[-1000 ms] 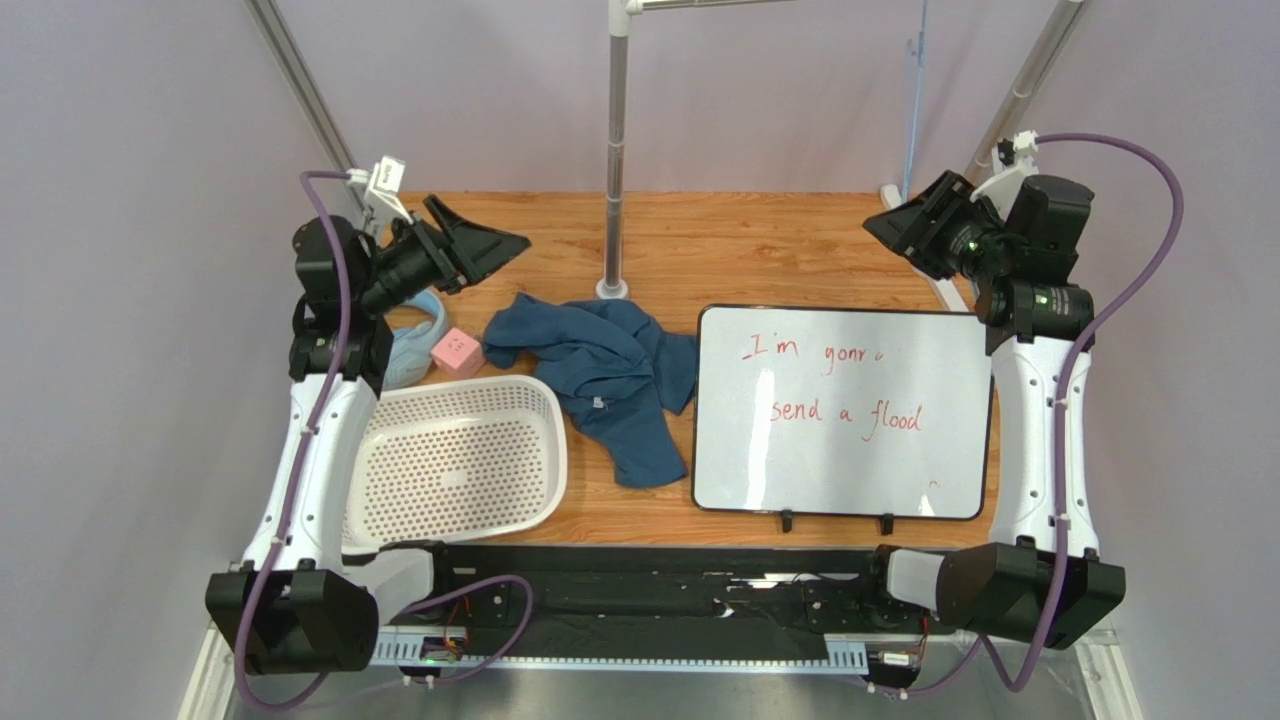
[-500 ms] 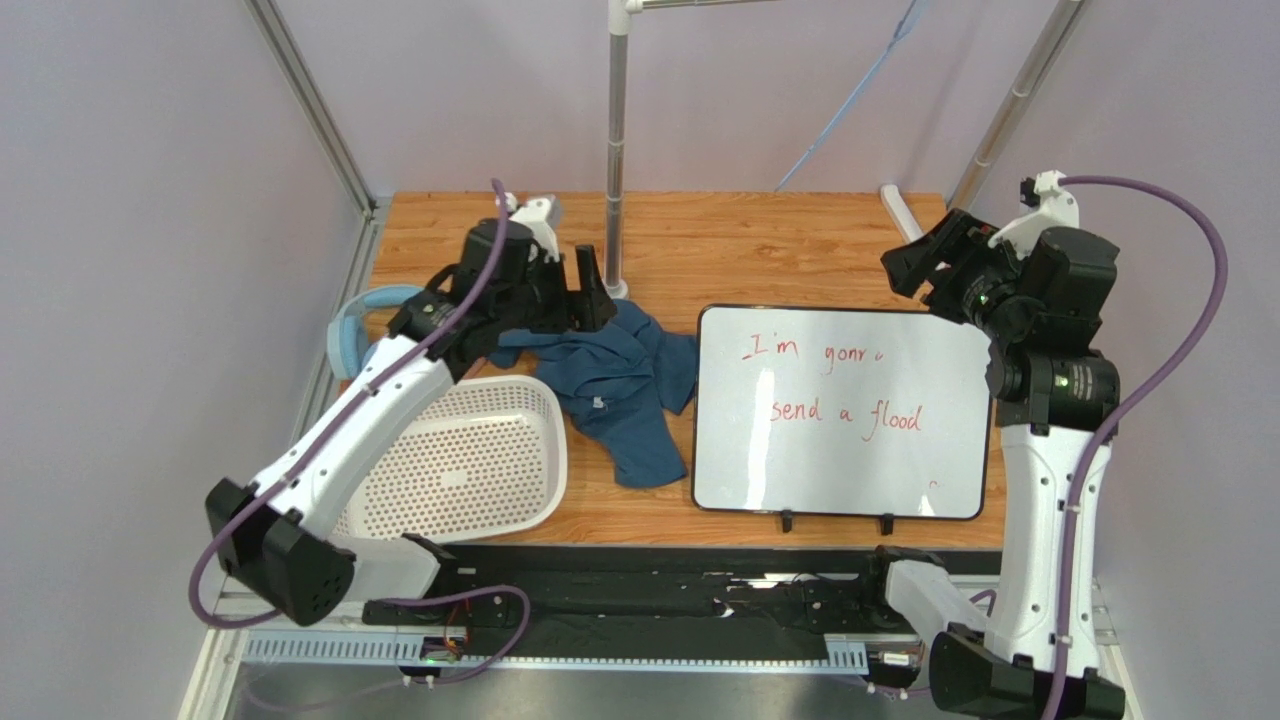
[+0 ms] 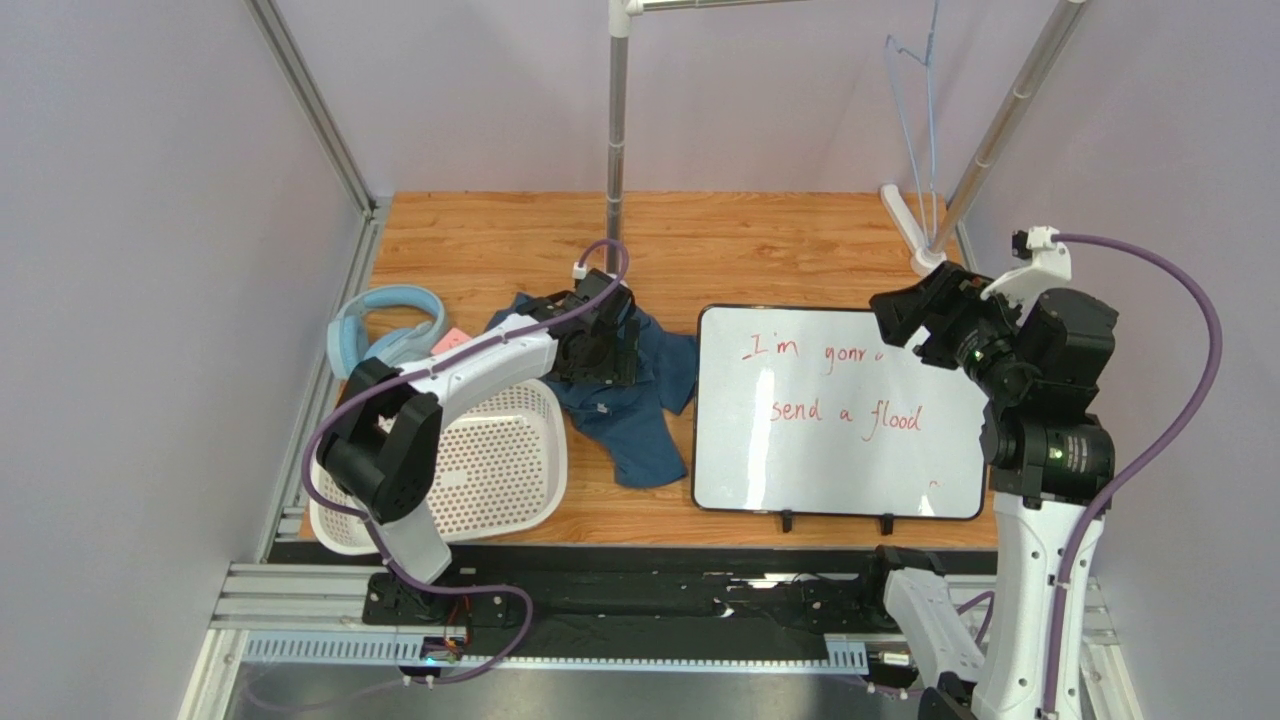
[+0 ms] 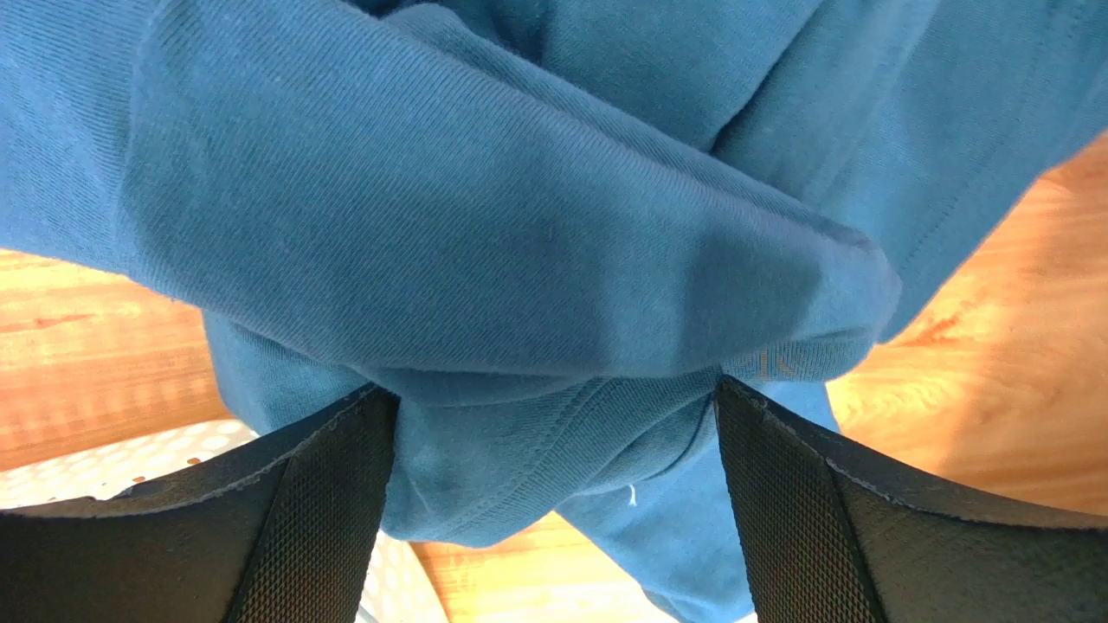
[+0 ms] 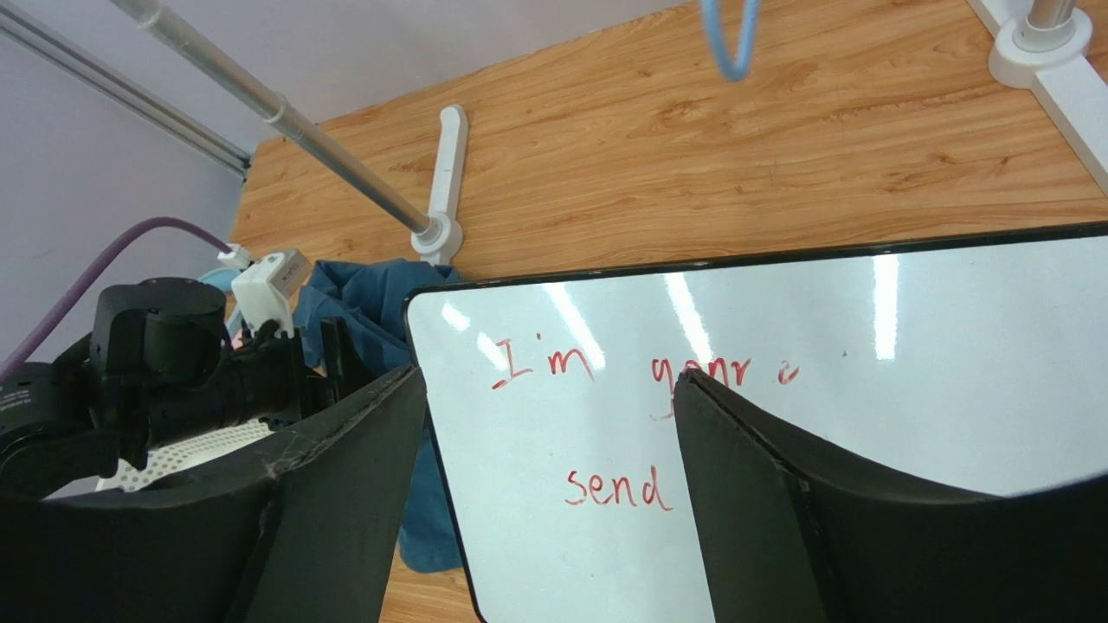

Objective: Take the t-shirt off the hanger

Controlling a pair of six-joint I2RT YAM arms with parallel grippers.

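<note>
White basket [image 3: 504,450], whiteboard [image 3: 842,405] nearest. Teal t-shirt [image 3: 649,405] crumpled on wooden table [image 3: 751,248] between them, off hanger. Left gripper [image 3: 604,342] down on shirt, fingers [image 4: 299,519] spread wide, bunched fold bulging between. Right gripper [image 3: 902,315] high over whiteboard, wide apart, empty. Farthest: pale-blue hanger [image 3: 914,90] dangling bare beside rack pole [image 3: 999,128].
</note>
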